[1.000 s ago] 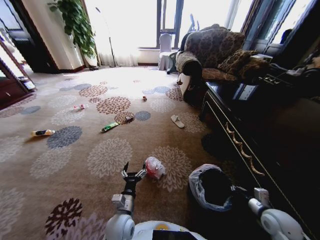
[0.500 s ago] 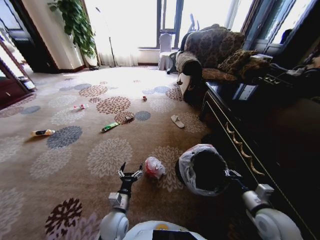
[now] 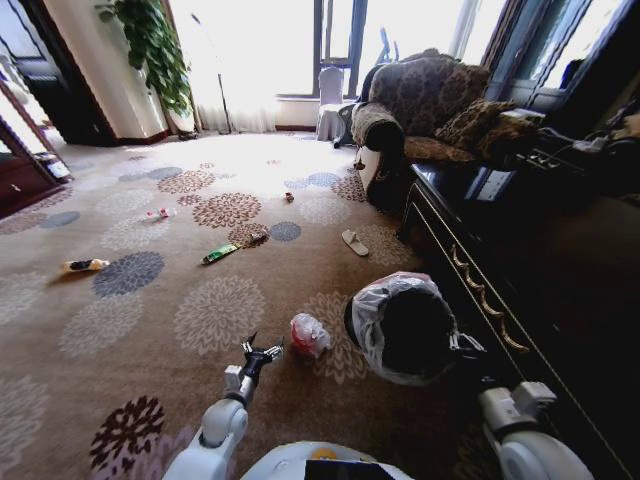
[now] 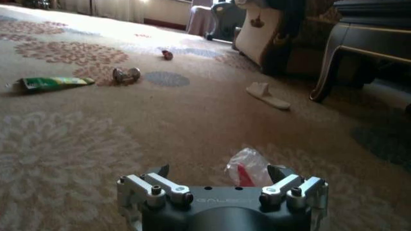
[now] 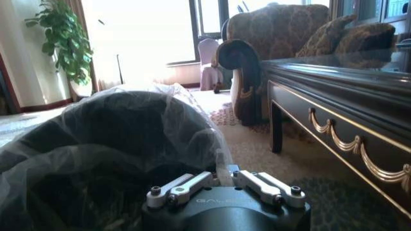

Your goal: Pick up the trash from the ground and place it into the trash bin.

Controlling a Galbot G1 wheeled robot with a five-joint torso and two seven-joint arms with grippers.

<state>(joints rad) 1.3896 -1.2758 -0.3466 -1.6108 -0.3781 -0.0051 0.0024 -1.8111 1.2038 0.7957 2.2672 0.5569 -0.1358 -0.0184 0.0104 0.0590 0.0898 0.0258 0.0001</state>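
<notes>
On the carpet [image 3: 150, 320], left gripper [image 3: 263, 352] spread open just beside the plastic wad [image 3: 309, 335], right gripper [image 5: 224, 174] clamped on the tilted, lifted trash bin [image 3: 400, 327].

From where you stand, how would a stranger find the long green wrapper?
Start at the patterned sofa, then look across the flowered carpet toward its middle. The long green wrapper lies flat there, beside a small crumpled silvery wad; it alone is green and narrow.
</notes>
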